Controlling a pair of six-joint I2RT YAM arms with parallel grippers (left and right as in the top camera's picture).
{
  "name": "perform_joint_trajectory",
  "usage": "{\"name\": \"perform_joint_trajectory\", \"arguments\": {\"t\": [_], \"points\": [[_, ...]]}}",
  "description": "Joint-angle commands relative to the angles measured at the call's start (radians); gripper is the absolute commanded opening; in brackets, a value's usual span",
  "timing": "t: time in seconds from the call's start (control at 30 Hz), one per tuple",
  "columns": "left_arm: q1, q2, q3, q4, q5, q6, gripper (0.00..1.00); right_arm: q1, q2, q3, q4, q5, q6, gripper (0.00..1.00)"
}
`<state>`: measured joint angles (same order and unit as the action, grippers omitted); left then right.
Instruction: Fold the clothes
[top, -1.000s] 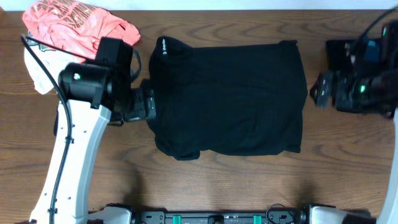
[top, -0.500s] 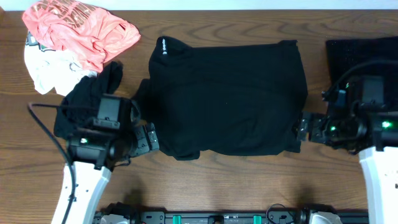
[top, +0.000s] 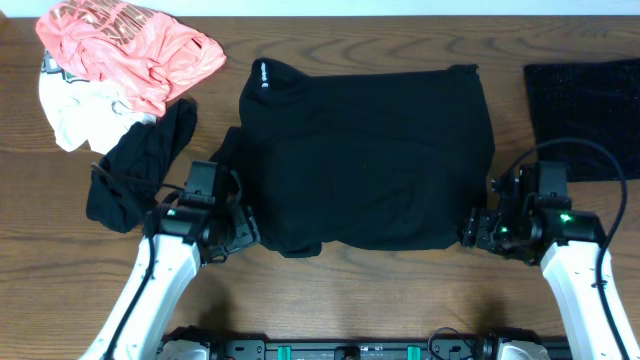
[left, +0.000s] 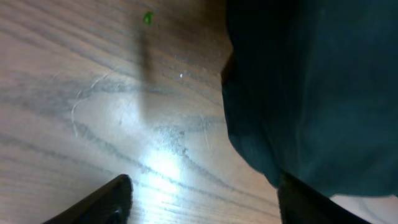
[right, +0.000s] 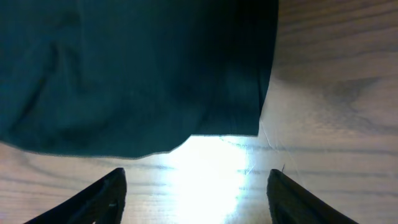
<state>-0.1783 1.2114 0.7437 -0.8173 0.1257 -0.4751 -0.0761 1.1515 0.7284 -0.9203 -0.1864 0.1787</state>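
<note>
Nearest to me, the two white arms reach in over the front edge of the brown wooden table (top: 400, 290), one on each side of the spread shirt. The left gripper (left: 202, 190) sits low at the near left corner of the large black cotton tee (top: 370, 160). Its jaws are apart and clamped on nothing. Bare wood lies between its fingers (left: 102, 202), and the dark cloth's rounded edge hangs over the far-side finger in the wrist view. The right gripper (right: 198, 180) is down at the near right corner of the same tee. Its jaws also stand apart, with lit tabletop between them and the straight hem and corner of the cloth just ahead of the fingertips. Neither gripper has closed on the fabric.

The black tee lies flat in the middle of the table as a broad rectangle, with a small fold of cloth bulging at its near left edge.

To the left, beside the left arm, a crumpled black garment (top: 140, 175) lies in a limp heap, just apart from the tee. Behind it is a rumpled white garment (top: 62, 118), and partly on top of that is a coral-pink printed tee (top: 125, 45), bunched in the far left corner.

At the tee's far left corner sits a small white narrow logo (top: 262, 72). At the far right, a dark flat rectangular piece with a dotted texture (top: 585, 110) lies apart from the tee.
</note>
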Motion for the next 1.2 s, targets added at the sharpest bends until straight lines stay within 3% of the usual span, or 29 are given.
{"name": "perform_joint_trajectory", "arguments": {"t": [0.0, 0.13, 0.4, 0.8, 1.17], "points": [[0.002, 0.060, -0.006, 0.015, -0.002, -0.005, 0.72, 0.005, -0.002, -0.051, 0.056, -0.001, 0.009, 0.68], [0.002, 0.141, -0.006, 0.040, -0.002, -0.005, 0.70, 0.005, -0.001, -0.106, 0.146, -0.002, 0.019, 0.66], [0.002, 0.243, -0.006, 0.078, -0.001, -0.005, 0.61, 0.005, -0.001, -0.173, 0.249, 0.003, 0.034, 0.49], [-0.008, 0.254, -0.010, 0.133, 0.106, 0.054, 0.59, 0.005, 0.056, -0.227, 0.306, 0.002, 0.034, 0.50], [-0.121, 0.254, -0.016, 0.204, 0.137, 0.081, 0.59, 0.005, 0.084, -0.227, 0.330, -0.013, 0.034, 0.49]]}}
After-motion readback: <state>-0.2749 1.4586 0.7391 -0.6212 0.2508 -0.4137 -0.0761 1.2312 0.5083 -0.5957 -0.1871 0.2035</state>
